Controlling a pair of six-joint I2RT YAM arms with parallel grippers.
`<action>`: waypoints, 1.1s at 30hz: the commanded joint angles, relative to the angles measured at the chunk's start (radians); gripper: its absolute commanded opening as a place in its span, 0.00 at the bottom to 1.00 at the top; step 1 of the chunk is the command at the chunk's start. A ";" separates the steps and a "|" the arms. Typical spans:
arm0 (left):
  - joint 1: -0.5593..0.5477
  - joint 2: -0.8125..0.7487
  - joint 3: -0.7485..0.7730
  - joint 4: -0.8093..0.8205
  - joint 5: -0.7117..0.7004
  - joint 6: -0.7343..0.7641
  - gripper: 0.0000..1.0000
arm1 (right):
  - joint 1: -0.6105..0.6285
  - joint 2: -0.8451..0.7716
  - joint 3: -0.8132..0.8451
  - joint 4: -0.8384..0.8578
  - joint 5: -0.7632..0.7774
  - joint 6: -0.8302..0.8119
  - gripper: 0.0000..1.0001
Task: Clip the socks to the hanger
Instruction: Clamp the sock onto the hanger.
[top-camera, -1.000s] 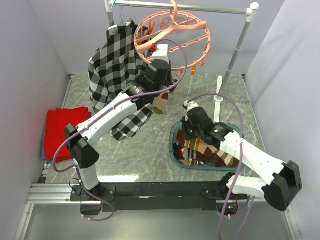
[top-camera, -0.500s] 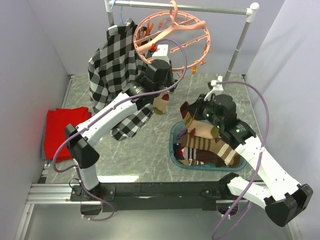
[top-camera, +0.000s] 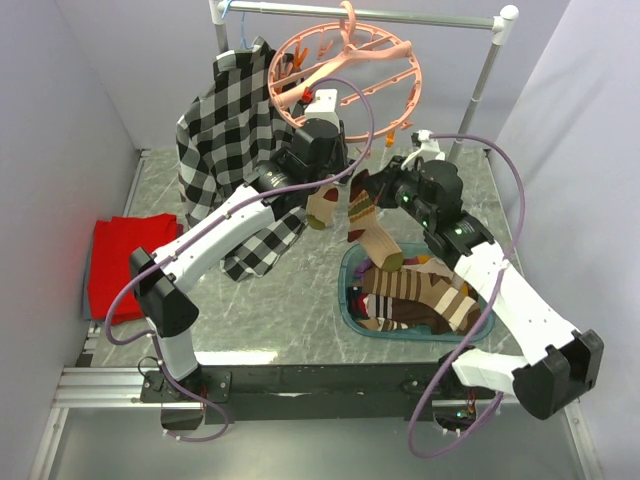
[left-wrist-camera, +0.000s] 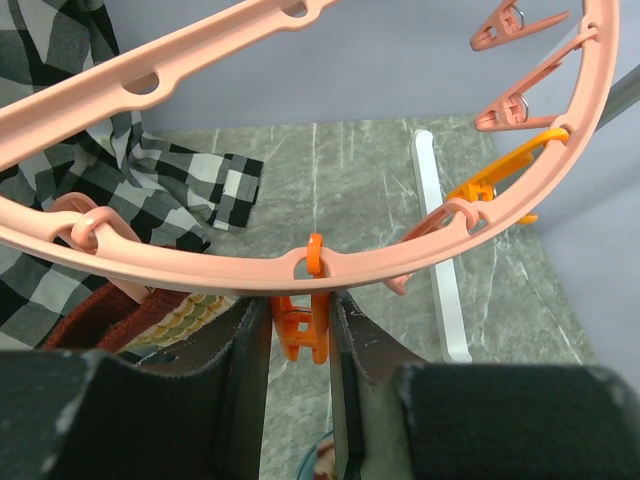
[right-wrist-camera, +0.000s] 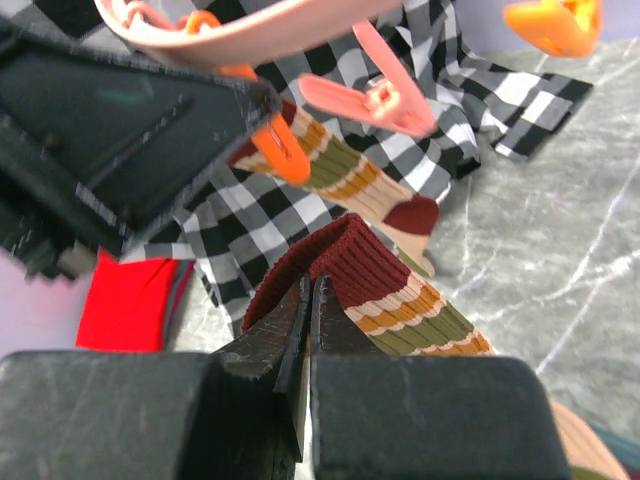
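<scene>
Most of the hung sock hides behind the left gripper in the top view, and a pink clip in the right wrist view is blurred

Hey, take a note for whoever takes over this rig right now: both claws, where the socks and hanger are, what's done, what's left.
Left claw: shut on an orange clip on the hanger ring.
Right claw: shut on the maroon cuff of a striped sock, held up close to that clip.
Done: one hung sock dangles below the hanger beside the left claw; which clip holds it is unclear.
Left: clip the held sock, then the piled socks in the teal bin.
</scene>
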 joint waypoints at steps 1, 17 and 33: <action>0.004 -0.050 0.043 0.028 0.020 -0.008 0.01 | -0.007 0.042 0.057 0.083 -0.037 0.013 0.00; 0.004 -0.053 0.018 0.039 0.028 -0.007 0.01 | -0.009 0.149 0.127 0.086 -0.067 -0.011 0.00; 0.004 -0.060 -0.005 0.028 0.028 -0.002 0.01 | -0.023 0.174 0.156 0.105 -0.067 -0.018 0.00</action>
